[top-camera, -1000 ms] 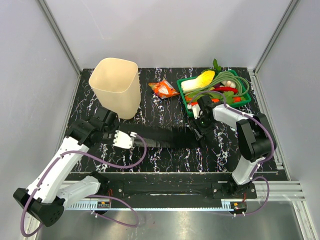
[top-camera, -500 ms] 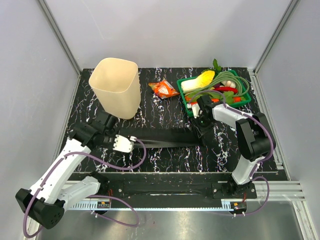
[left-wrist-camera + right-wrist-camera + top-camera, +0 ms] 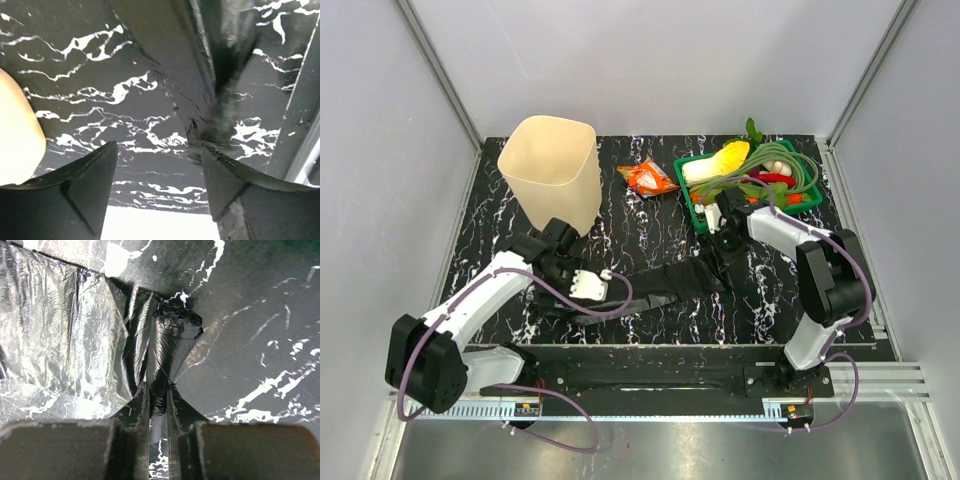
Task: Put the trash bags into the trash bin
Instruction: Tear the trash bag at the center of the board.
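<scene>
Looks like a robot lab cell: boxed in by plain grey walls [image 3: 650, 60] on aluminium posts [image 3: 440, 75], floored with a black marbled mat [image 3: 650, 215], fitted with a left arm [image 3: 470, 305] and right arm [image 3: 820, 270] bolted to a rail [image 3: 650, 378].

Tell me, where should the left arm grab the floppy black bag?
Grab the trash bag at its narrow, bunched left end, coming down from above. It lies low on the table, so a side approach would probably just push it, and the bunched strip is thin enough for the open left tool. The right tool pinches the other end.
</scene>
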Robot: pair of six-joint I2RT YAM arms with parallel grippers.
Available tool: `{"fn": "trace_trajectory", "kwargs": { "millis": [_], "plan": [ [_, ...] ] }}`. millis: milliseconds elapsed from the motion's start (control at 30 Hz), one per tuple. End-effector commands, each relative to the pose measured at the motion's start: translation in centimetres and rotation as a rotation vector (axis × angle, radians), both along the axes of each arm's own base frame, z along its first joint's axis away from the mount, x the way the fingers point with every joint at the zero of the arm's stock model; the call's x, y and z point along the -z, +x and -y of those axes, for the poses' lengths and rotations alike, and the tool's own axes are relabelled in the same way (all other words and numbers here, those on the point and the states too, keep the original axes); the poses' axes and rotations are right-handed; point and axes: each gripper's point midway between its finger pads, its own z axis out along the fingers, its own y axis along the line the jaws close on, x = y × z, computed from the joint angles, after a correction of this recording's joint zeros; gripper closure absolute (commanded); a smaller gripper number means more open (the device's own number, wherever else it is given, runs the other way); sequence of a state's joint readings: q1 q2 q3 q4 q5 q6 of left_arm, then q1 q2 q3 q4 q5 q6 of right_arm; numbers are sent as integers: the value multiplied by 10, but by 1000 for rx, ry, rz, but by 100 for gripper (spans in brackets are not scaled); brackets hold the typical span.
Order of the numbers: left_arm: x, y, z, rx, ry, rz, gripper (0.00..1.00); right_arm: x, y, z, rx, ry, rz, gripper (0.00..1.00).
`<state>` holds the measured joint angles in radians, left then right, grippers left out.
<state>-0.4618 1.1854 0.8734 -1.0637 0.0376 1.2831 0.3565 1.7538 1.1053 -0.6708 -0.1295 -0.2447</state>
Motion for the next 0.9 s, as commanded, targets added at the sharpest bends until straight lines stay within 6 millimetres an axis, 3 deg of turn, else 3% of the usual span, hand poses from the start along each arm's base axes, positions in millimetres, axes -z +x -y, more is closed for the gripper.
{"fn": "trace_trajectory", "kwargs": {
  "millis": [0, 100, 167, 433, 667, 867],
  "plan": [
    [3, 10, 29, -2, -160, -3, 23, -51, 23, -1, 22, 26, 171, 98],
    [-6, 13, 45, -20, -248, -32, 16, -68, 28, 2, 27, 25, 226, 99],
    [-19, 17, 68, -36, -354, -70, 1, -80, 28, 1, 15, 35, 264, 100],
    [-93, 72, 185, -163, -856, -244, 1, -132, 23, -16, -40, 178, 378, 100],
    [-98, 96, 265, -126, -1012, -330, 1, -174, 17, -26, -78, 268, 460, 100],
    [-93, 108, 304, -62, -1080, -383, 1, -185, 9, -33, -95, 317, 461, 100]
  ]
}}
